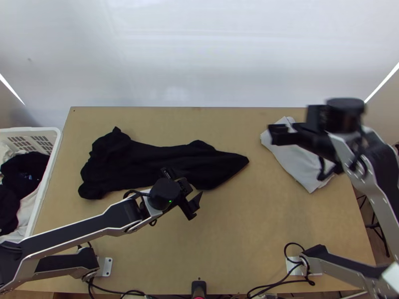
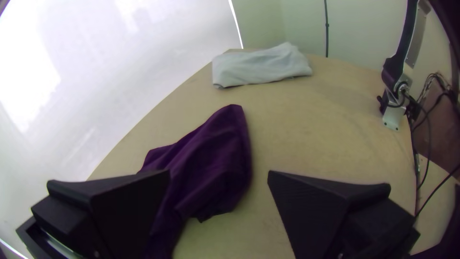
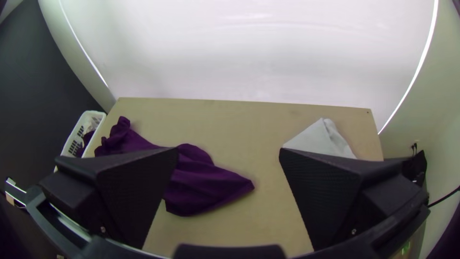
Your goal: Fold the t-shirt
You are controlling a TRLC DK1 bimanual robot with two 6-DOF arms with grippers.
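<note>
We saw the black t-shirt rumpled across the worktop, our left gripper near it, our right gripper near white cloth, both with fingers apart.

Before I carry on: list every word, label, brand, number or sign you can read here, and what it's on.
No readable text.
Dark cloth in the white basket: tiny pale marks, too small to read.
Black t-shirt and pale cloth: no lettering visible on the parts showing.
</note>
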